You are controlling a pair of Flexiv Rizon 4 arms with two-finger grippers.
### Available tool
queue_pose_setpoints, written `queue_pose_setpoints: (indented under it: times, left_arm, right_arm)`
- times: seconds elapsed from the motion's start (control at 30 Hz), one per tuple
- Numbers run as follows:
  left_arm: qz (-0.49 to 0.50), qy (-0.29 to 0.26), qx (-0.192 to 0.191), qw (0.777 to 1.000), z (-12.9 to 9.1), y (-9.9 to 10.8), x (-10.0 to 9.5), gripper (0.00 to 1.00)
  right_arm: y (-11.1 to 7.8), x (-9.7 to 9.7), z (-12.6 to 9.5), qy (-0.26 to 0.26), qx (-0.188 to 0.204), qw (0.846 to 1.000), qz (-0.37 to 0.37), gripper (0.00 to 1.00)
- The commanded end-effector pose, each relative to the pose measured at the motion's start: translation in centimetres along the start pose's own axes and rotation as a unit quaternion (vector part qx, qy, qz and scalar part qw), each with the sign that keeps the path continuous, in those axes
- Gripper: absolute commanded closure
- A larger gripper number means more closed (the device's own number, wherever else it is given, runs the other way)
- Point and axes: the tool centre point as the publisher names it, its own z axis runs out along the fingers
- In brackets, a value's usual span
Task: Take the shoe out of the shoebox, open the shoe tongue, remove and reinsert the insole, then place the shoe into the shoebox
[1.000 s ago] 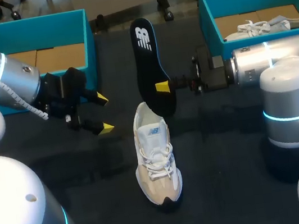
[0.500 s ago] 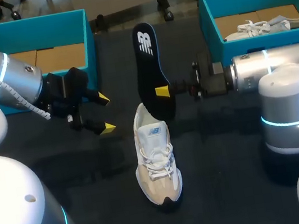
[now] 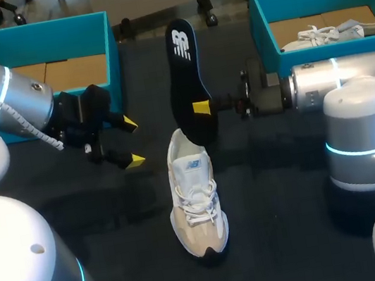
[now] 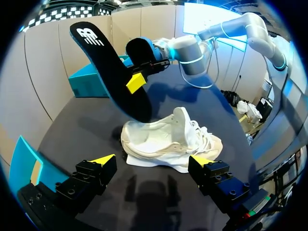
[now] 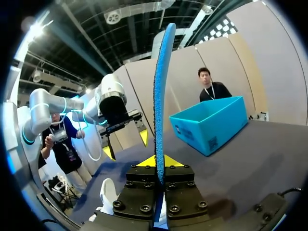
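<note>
A white and beige shoe (image 3: 195, 196) stands upright on the dark table, toe toward me; from the left wrist it shows as the shoe (image 4: 168, 144) lying just ahead of the fingers. A black insole (image 3: 184, 77) hangs upright above the shoe's heel, its lower end near the collar. My right gripper (image 3: 202, 108) is shut on the insole's lower part; the right wrist view shows the insole (image 5: 159, 96) edge-on between the yellow tips of the gripper (image 5: 157, 161). My left gripper (image 3: 131, 142) stands open and empty left of the shoe, also seen as gripper (image 4: 153, 161).
A teal shoebox (image 3: 42, 35) sits at the back left behind my left arm. A second teal shoebox (image 3: 262, 29) at the back right holds another white shoe (image 3: 338, 32). My right arm lies along that box's front.
The insole dipped toward the shoe's heel half a second ago and has risen again in the right gripper. The left arm and the shoe have stayed put.
</note>
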Motion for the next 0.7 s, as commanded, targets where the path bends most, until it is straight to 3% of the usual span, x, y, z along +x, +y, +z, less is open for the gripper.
queue_pose_setpoints:
  times: [0.03, 0.23, 0.7]
  left_arm:
    - [0.000, 0.000, -0.001, 1.000, 0.1, 0.0, -0.1, 0.00]
    - [0.000, 0.000, -0.001, 1.000, 0.1, 0.0, -0.1, 0.00]
    - [0.000, 0.000, -0.001, 1.000, 0.1, 0.0, -0.1, 0.00]
  right_arm:
    - [-0.4, 0.3, 0.3, -0.007, -0.013, 1.000, 0.007, 1.00]
    - [-1.4, 0.5, 0.6, -0.001, -0.034, 0.999, 0.031, 1.00]
    - [-2.4, 0.5, 0.7, -0.002, -0.031, 0.999, 0.044, 1.00]
